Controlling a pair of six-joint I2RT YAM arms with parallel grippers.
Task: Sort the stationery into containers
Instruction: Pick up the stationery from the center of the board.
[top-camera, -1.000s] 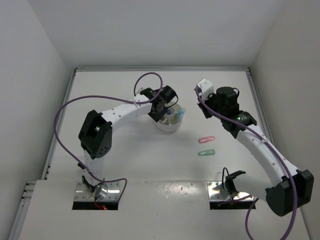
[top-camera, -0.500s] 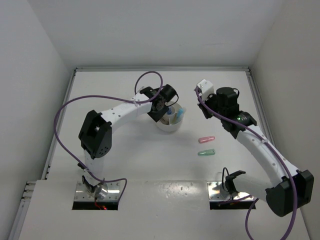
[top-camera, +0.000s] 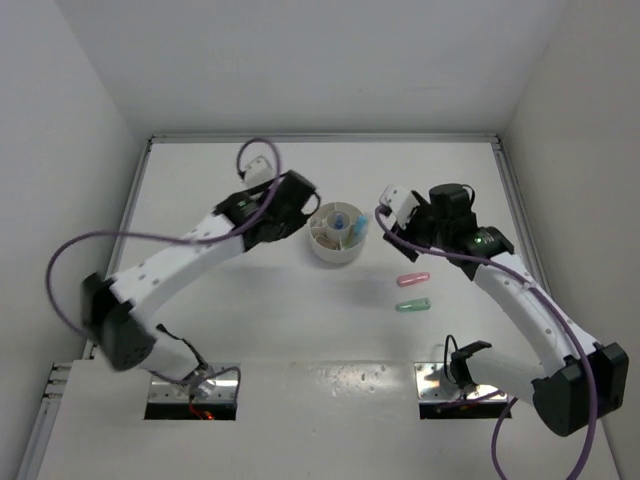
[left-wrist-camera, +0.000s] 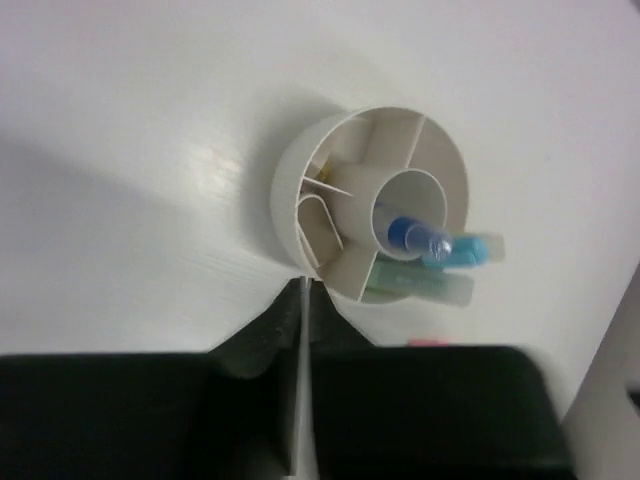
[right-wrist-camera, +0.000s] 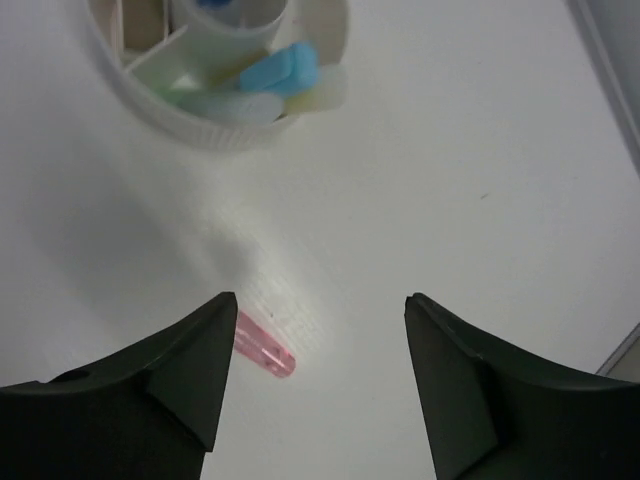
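White tabletop (top-camera: 300, 330), walled enclosure. Left arm (top-camera: 175, 262) is being drawn back from the white bowl (top-camera: 338, 236), left jaws now being opened slightly, empty; a deposit is judged done. Right jaws, newly being spread wide and empty, are being poised over the pink marker (right-wrist-camera: 262, 352); green marker (top-camera: 412, 305) is being left beside it.

Robot laboratory test cell, plain white table (top-camera: 300, 340) boxed in by bare white walls (top-camera: 300, 60), left arm (top-camera: 170, 265) and right arm (top-camera: 520, 300) bolted to metal plates (top-camera: 438, 384) at near edge, loose purple cables (top-camera: 52, 290)
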